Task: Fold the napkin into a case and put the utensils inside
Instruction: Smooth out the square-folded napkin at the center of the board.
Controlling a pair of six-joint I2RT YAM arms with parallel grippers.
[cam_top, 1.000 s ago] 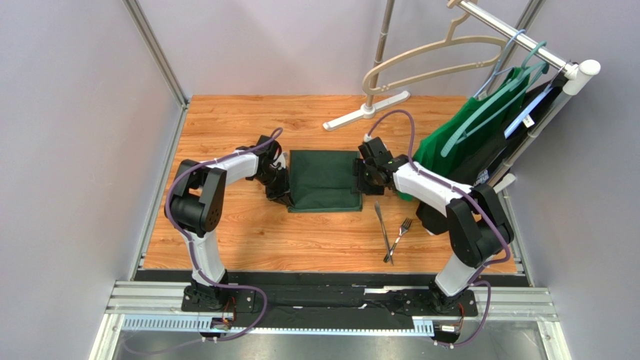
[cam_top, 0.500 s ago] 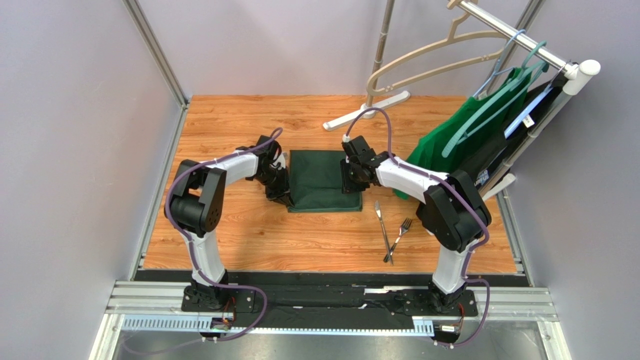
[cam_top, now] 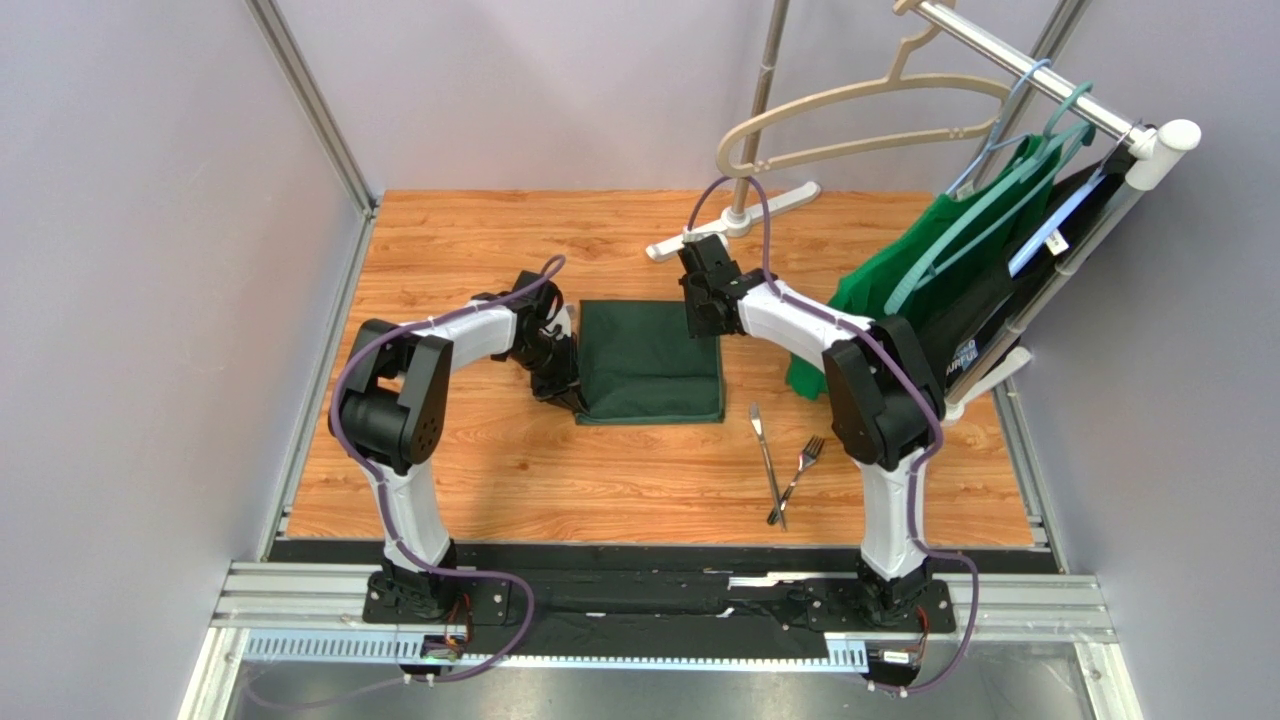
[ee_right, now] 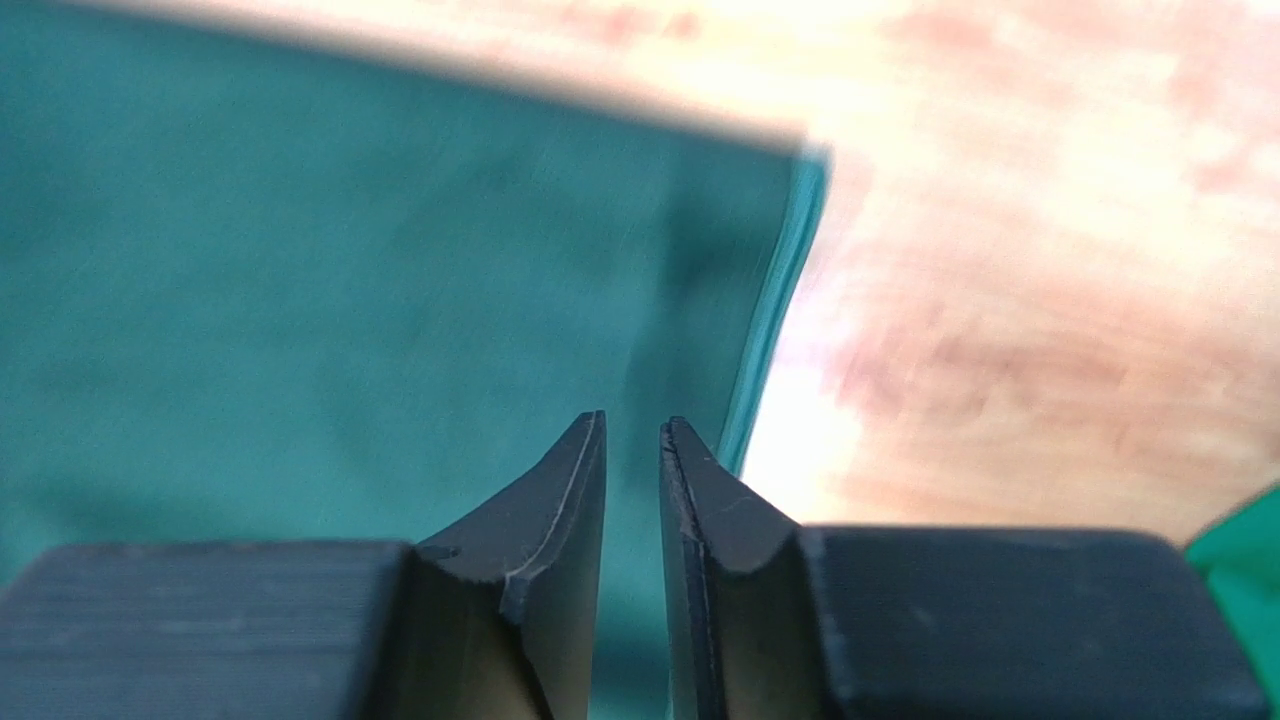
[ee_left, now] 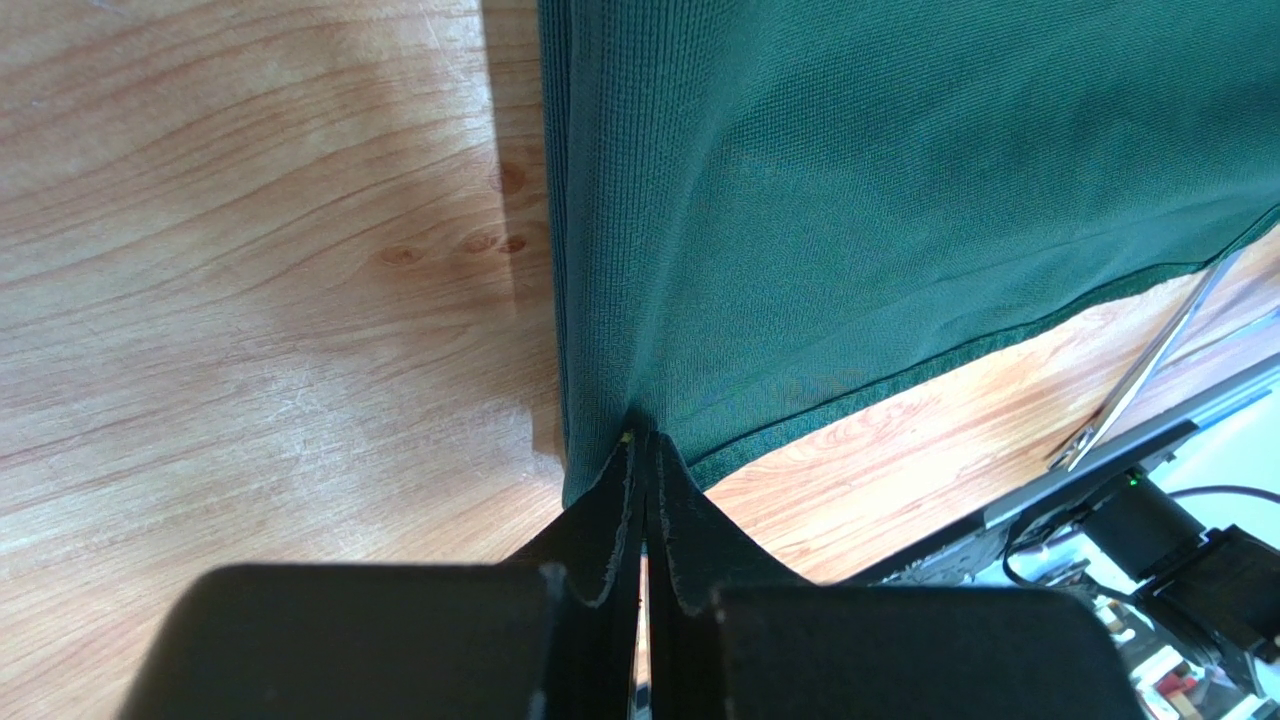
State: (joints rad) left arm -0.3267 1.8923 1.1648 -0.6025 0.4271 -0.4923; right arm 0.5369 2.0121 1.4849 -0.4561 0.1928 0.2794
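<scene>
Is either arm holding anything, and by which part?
The left fingers pinch the napkin at its near left corner. The right fingers hold nothing, standing slightly apart over the napkin.

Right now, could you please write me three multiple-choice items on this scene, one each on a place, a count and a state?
1. Where do the utensils lie?
A) on the table, right of the napkin
B) on top of it
C) tucked inside it
2. How many utensils are there?
A) one
B) two
C) four
3. The left gripper is:
A) wide open
B) holding a fork
C) shut on the napkin

Answers: 1 A, they rest on bare wood beside the cloth; 2 B, two slim silver pieces show; 3 C, its fingers pinch the napkin's edge.
</scene>
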